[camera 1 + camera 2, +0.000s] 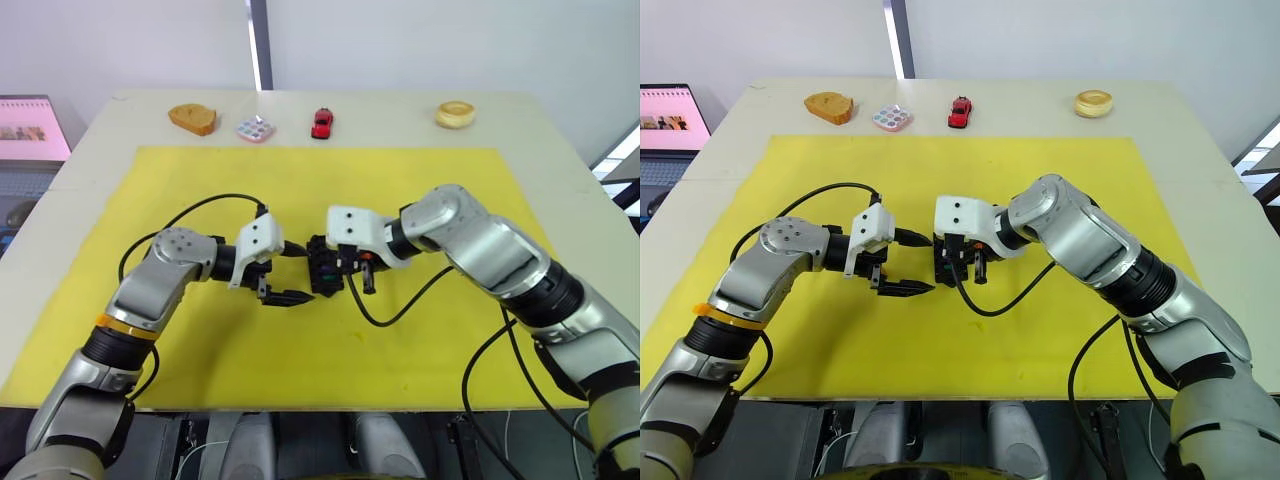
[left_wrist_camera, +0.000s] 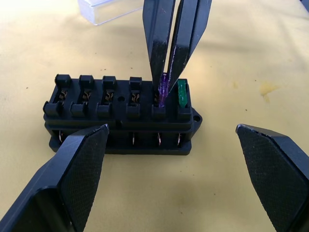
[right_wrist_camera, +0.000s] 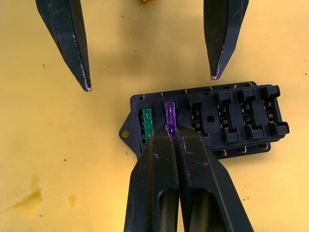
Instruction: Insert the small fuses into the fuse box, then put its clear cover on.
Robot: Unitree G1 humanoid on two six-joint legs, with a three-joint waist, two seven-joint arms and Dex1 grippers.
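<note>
Centrally on the yellow mat lies the black fuse box, between the two grippers. Its end slot holds a green fuse. Next to it, a purple fuse stands in the neighbouring slot, pinched between the closed fingers of the right gripper. Facing it, the left gripper has its jaws spread wide, holding nothing, just short of the box. To the right of the box lies the clear cover.
</note>
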